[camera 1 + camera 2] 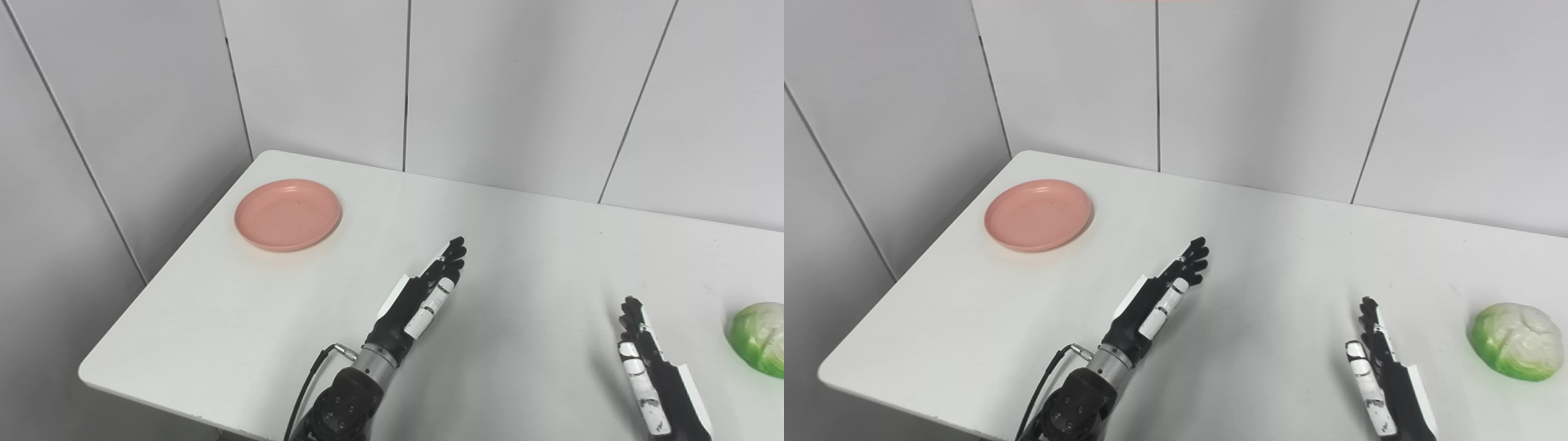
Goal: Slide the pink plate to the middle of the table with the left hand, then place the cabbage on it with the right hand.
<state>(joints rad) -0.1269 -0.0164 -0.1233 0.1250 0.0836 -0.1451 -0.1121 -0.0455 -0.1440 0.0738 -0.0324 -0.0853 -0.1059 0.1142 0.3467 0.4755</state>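
The pink plate (288,214) lies empty near the table's far left corner. A green and white cabbage (1516,341) rests on the table at the right side. My left hand (424,294) hovers over the middle front of the table, open, fingers stretched toward the far right, well to the right of the plate. My right hand (1379,367) is at the front right, open and edge-on, a short way left of the cabbage and not touching it. Neither hand holds anything.
The white table (539,245) stands in a corner of grey wall panels (490,92). Its left edge and far left corner (89,370) lie close to the plate's side. A black cable (309,380) runs along my left wrist.
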